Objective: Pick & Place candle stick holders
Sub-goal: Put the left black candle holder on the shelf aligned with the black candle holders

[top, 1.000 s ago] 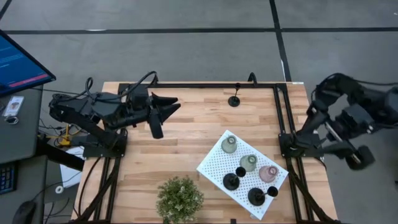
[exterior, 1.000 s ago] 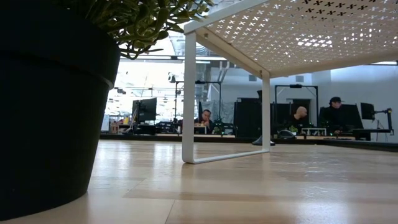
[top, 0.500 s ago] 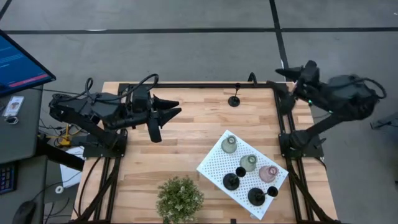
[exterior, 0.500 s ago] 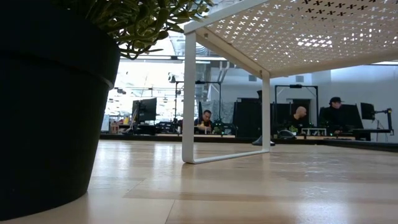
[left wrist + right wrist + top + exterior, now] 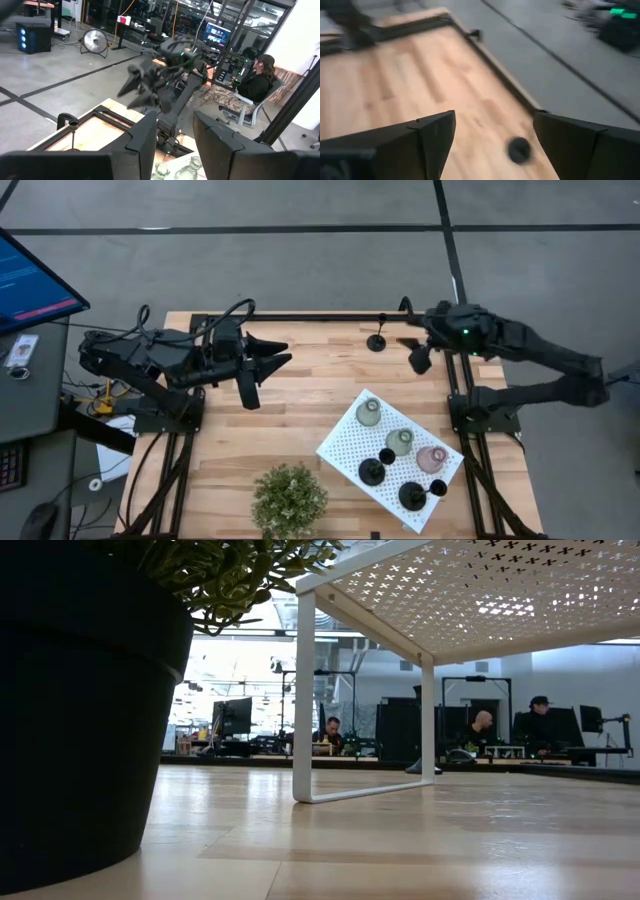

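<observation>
One black candle stick holder (image 5: 377, 340) stands on its round base on the wood table by the far edge; in the right wrist view its base (image 5: 519, 149) shows between my fingers, farther off. My right gripper (image 5: 412, 350) hovers open just to its right, touching nothing. Three pale bulbous holders (image 5: 368, 412) (image 5: 400, 442) (image 5: 431, 459) and two black ones (image 5: 372, 471) (image 5: 412, 496) stand on the white perforated board (image 5: 340, 448). My left gripper (image 5: 278, 352) waits open and empty over the table's left part; its fingers (image 5: 145, 137) frame the right arm.
A bushy potted plant (image 5: 289, 498) stands at the near edge, left of the board; its dark pot (image 5: 80, 710) fills the low view's left. The board is raised on thin white legs (image 5: 303, 700). Black rails (image 5: 455, 360) run along the table's right side. People sit beyond the table.
My right arm has swung in from beyond the table's right edge, past the far right corner, and come down over the table toward the lone black holder. Its gripper has stayed open.
</observation>
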Tool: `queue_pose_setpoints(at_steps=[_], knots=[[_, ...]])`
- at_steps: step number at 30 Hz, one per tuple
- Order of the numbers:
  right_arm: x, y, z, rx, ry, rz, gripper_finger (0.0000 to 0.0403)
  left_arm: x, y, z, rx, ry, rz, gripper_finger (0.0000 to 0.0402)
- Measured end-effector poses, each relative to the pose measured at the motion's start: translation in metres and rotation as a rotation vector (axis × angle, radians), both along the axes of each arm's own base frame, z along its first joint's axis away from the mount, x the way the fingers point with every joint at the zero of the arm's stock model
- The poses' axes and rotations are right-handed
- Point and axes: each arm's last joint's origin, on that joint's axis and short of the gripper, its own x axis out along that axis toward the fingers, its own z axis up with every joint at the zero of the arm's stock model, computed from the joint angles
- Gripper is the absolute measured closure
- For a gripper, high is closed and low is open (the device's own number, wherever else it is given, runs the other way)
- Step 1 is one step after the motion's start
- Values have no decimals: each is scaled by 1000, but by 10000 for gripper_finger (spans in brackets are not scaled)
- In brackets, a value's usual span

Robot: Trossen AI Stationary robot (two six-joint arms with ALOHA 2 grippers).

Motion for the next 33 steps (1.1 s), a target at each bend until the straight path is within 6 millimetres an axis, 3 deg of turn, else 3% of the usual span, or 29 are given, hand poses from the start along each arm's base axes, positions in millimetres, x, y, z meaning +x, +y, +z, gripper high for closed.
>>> queue_pose_setpoints(at_steps=[5,9,14,33], knots=[[-12,-9,-33,44,-112,113,143,0,0,0,-3,-1,0,274],[-35,-15,-65,-21,-224,54,143,0,0,0,-1,0,0,274],[-42,-29,-114,-32,-220,-64,143,0,0,0,0,0,1,274],[-13,-96,-177,104,-17,-140,143,0,0,0,2,3,1,274]])
